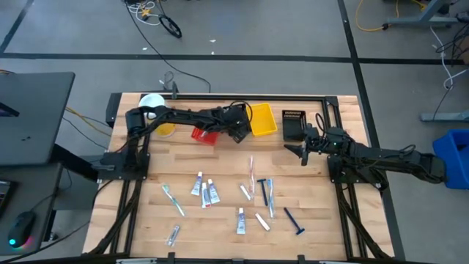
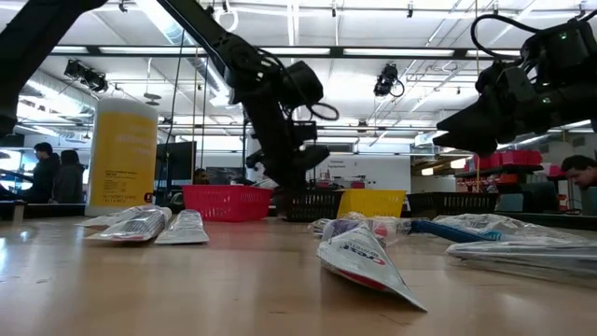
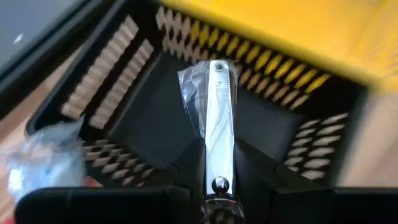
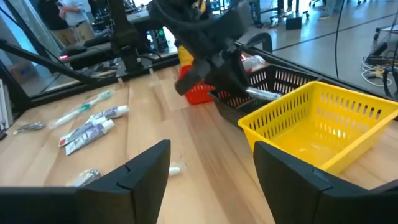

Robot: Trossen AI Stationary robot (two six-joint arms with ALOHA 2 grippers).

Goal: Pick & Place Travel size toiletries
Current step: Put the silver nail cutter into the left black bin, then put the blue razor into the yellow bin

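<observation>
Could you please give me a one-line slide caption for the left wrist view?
Left claw holding a plastic-wrapped metal nail clipper over the black slotted bin, beside the yellow bin.

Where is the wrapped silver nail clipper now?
The nail clipper is held in the left gripper, above a black bin beside the yellow bin.

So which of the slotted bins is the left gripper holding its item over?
The black bin between the red bin and yellow bin; the left gripper holds a wrapped silver item above it.

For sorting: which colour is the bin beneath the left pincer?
Black bin, slotted walls; clearest in the left wrist view.
</observation>
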